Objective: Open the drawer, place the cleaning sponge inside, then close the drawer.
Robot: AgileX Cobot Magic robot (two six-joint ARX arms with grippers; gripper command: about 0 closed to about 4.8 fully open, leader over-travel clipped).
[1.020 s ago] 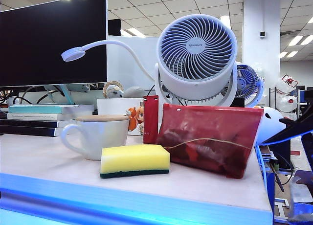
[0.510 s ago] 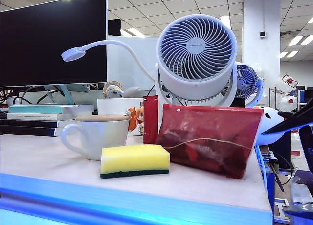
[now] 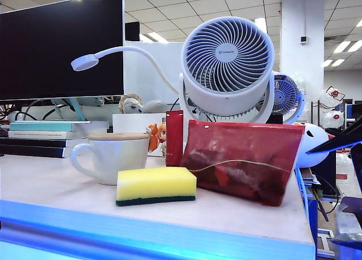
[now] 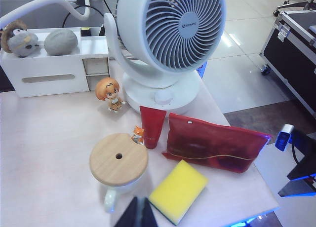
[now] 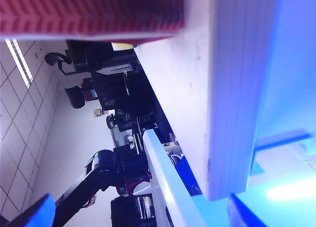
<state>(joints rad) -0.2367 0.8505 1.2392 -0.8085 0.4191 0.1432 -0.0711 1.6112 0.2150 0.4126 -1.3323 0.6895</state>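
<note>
Far left on the desk top (image 3: 51,186) there's a stack of books (image 3: 45,137) under the big dark monitor (image 3: 62,42), back by the rear edge. Next comes a white mug (image 3: 110,157) with a round wooden lid (image 4: 118,159), handle pointing left.

Just right of the mug and touching or nearly touching it, the cleaning sponge (image 3: 156,185) lies flat near the front edge, yellow up, green scouring layer down. Below it the drawer (image 3: 141,232) front runs along the front edge as a blurry blue band, and it looks shut.

The left gripper (image 4: 138,214) hangs high above the desk top. Only two dark fingertips show in the left wrist view, close together with nothing between them, so I'd call that closed.

Behind the sponge stand a red tube (image 3: 174,137), two small orange figures and a big white fan (image 3: 226,65). The red pouch (image 3: 240,161) leans upright toward the right edge, its lower left corner just beside the sponge.

The right gripper (image 5: 143,209) sits off the desk's front right corner, low by the blue band. Its blue-lit fingertips are spread wide, holding nothing.
</note>
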